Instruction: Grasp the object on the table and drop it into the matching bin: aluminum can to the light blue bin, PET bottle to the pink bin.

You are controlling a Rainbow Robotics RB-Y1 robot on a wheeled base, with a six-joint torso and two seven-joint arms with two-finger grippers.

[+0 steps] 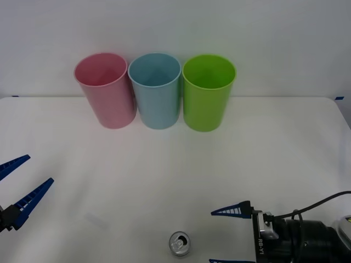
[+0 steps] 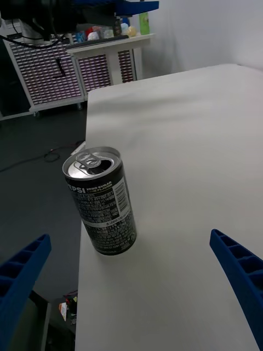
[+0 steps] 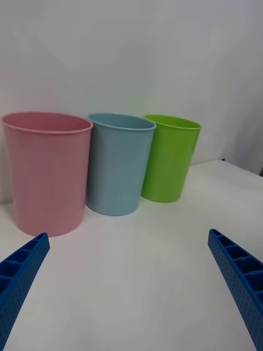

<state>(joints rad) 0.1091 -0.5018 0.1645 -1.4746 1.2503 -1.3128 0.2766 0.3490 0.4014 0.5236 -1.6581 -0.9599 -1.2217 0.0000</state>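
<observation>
The aluminum can (image 1: 179,243) stands upright on the white table (image 1: 274,153) near its front edge, silver top with pull tab up. In the right wrist view the can (image 2: 102,205) has a black printed side. My right gripper (image 1: 227,235) is open just to the right of the can, its blue fingers (image 2: 235,269) spread wide and apart from it. My left gripper (image 1: 24,181) hangs open at the far left with nothing in it. The light blue bin (image 1: 155,90) stands at the back, with the pink bin (image 1: 106,89) touching it on its left.
A lime green cup (image 1: 208,91) stands to the right of the light blue bin. In the left wrist view the pink bin (image 3: 46,170), light blue bin (image 3: 118,164) and green cup (image 3: 167,159) line up against a white wall. Beyond the table's left edge, shelving (image 2: 82,71) stands on the floor.
</observation>
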